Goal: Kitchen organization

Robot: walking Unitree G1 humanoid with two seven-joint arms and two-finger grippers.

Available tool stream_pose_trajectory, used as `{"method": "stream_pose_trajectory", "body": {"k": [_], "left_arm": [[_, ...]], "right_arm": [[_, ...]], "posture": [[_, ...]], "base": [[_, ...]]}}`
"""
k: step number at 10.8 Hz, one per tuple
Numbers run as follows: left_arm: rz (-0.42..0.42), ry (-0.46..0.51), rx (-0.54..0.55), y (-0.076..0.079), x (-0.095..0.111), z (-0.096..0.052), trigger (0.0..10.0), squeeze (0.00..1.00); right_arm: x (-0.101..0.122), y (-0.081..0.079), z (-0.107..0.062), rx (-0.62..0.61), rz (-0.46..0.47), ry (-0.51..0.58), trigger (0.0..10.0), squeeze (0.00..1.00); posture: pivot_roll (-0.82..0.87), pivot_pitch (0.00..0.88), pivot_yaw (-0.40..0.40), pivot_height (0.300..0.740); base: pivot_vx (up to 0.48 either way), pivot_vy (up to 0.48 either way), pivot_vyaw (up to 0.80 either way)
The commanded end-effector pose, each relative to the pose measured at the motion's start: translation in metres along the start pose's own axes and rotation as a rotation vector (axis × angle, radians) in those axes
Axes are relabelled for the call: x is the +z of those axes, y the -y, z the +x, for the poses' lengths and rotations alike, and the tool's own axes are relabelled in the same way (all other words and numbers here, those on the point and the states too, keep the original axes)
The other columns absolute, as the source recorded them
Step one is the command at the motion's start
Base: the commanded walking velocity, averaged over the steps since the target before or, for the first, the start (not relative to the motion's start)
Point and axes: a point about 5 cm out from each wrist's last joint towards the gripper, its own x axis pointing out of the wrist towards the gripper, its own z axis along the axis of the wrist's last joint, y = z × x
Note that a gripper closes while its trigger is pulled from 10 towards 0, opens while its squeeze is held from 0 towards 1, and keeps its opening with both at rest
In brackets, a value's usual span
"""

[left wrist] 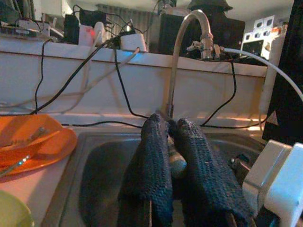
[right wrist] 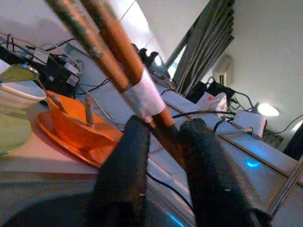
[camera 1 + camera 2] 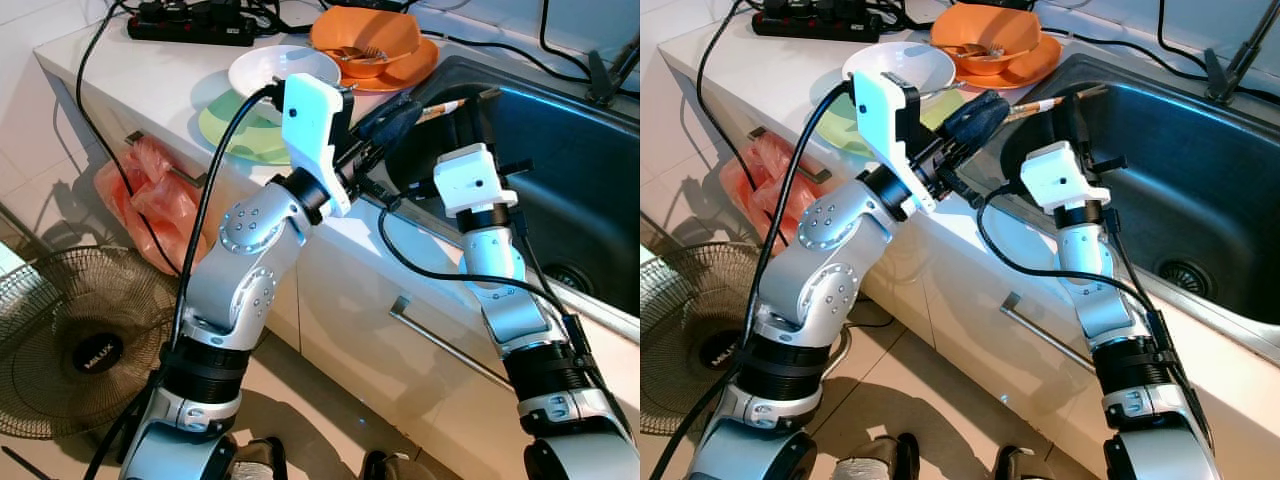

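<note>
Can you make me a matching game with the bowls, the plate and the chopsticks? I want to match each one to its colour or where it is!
Things:
1. chopsticks
2. white bowl
3. green plate
4. orange bowl

Places:
A. on the orange plate
B. under the white bowl
C. held over the sink edge by both grippers
D. on the green plate

Pairs: 1-C, 2-D, 3-B, 4-A

left pincer [image 1: 173,156] pinches a small object (unclear what) above the sink [image 1: 99,165], facing the faucet [image 1: 182,56].
</note>
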Motion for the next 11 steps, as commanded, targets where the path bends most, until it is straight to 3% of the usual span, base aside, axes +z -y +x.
{"method": "stream_pose_trajectory", "body": {"k": [1,3,4,5,6,8,11], "left_arm": [[-0.009,-0.055,-0.014,0.002,-0.009,-0.002,10.0,0.0],[-0.009,-0.055,-0.016,0.002,-0.009,-0.002,10.0,0.0],[-0.008,-0.058,-0.019,0.002,-0.009,-0.002,10.0,0.0],[-0.007,-0.06,-0.022,0.002,-0.01,-0.002,10.0,0.0],[-0.005,-0.072,-0.035,0.004,-0.012,-0.003,10.0,0.0],[0.017,-0.126,-0.089,0.008,-0.018,-0.006,10.0,0.0],[0.052,-0.149,-0.127,0.008,-0.017,-0.008,10.0,0.0]], "right_arm": [[-0.005,0.005,-0.002,-0.036,0.007,-0.028,10.0,1.0],[-0.005,0.006,-0.002,-0.042,0.001,-0.028,10.0,1.0],[-0.005,0.004,-0.002,-0.033,-0.003,-0.029,10.0,0.73],[-0.005,0.003,-0.002,-0.024,-0.005,-0.03,10.0,0.73],[-0.004,0.001,-0.002,-0.008,-0.036,-0.015,10.0,0.0],[0.0,-0.005,-0.002,0.046,-0.103,0.027,10.0,0.0],[0.002,-0.009,-0.002,0.069,-0.115,0.039,10.0,0.0]], "posture": [[0.06,0.16,0.032,0.74],[0.06,0.159,0.032,0.74],[0.06,0.159,0.032,0.74],[0.06,0.159,0.032,0.74],[0.06,0.159,0.032,0.74],[0.06,0.158,0.036,0.74],[0.06,0.156,0.036,0.74]], "base": [[0.0,0.0,0.0],[0.0,0.0,0.0],[0.0,0.0,0.0],[0.0,0.0,0.0],[0.0,0.0,0.0],[0.0,0.0,0.0],[0.0,0.0,0.0]]}}
